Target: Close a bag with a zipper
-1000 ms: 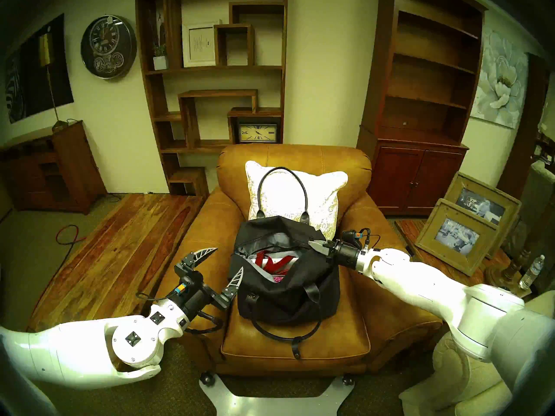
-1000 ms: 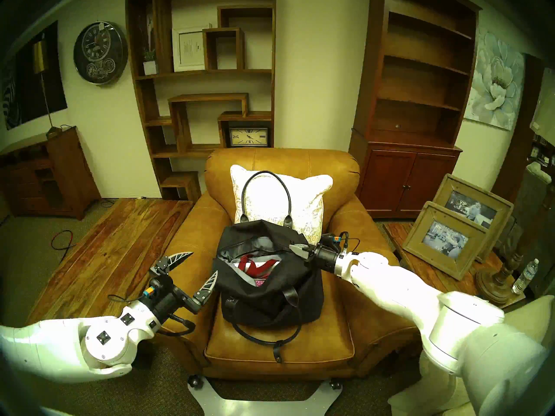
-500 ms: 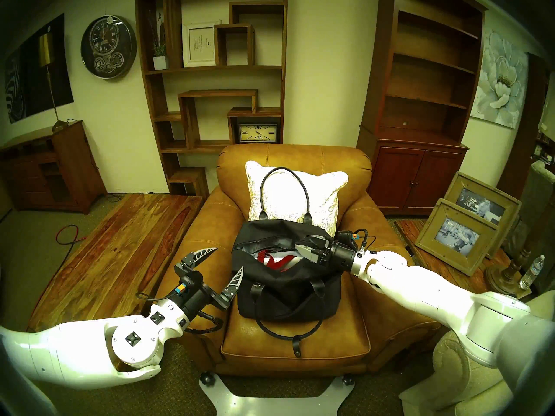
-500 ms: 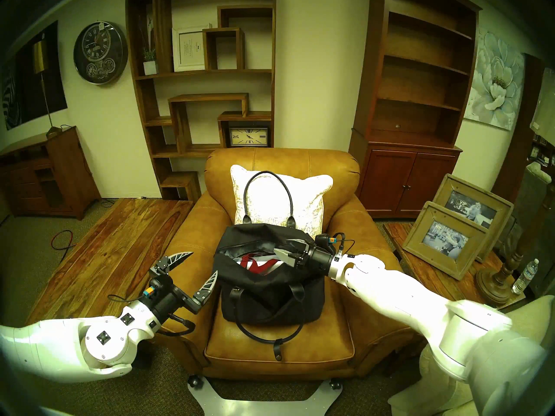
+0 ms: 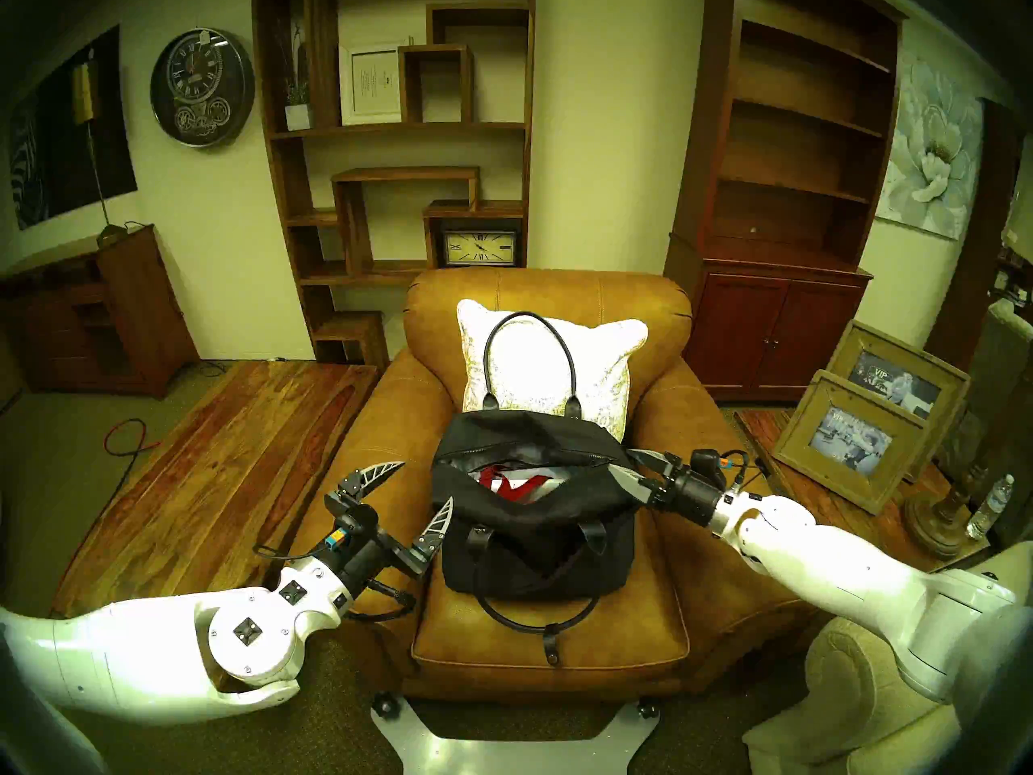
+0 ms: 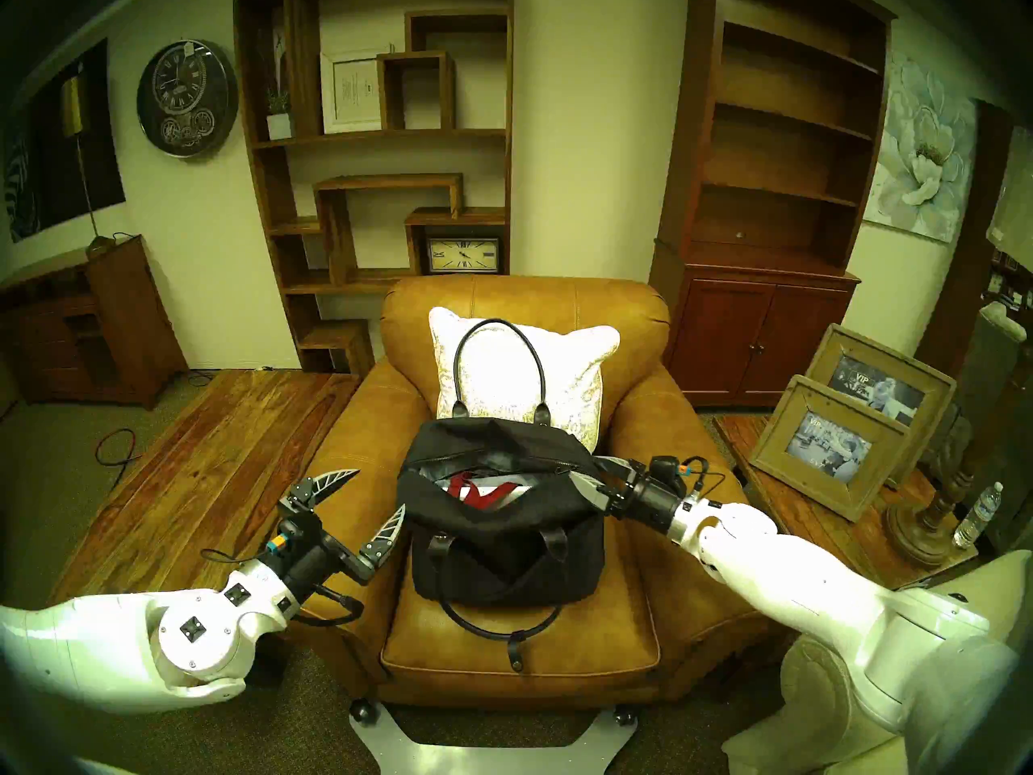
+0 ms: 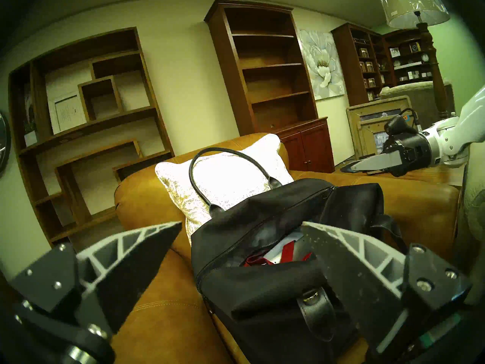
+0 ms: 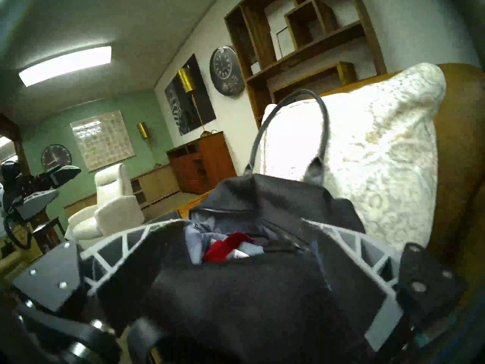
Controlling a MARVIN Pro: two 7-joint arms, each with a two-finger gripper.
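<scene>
The black canvas bag point(image 5: 536, 533) point(image 6: 503, 556) sits on the armchair seat, its top gaping with red and white items inside. Its zipper point(image 5: 503, 449) point(image 7: 262, 224) stands unzipped along the mouth. One loop handle rests up against the cushion and the other droops over the front. My left gripper point(image 5: 426, 483) point(image 6: 380, 488) point(image 7: 241, 223) hangs open just off the bag's left end. At the right end my right gripper point(image 5: 621, 462) point(image 6: 584, 467) point(image 8: 242, 221) is open, its fingers point(image 8: 147, 240) clear of the bag.
The tan leather armchair point(image 5: 559, 639) holds a white cushion point(image 5: 536, 365) behind the bag. A wooden table point(image 5: 223, 466) lies to the left. Two framed pictures point(image 5: 849, 444) and a water bottle point(image 5: 992, 505) stand on a side table to the right. Shelving lines the back wall.
My right gripper went from shut on the bag's right rim to open and drew back to the right. The bag settled and its mouth narrowed. The left arm stayed still.
</scene>
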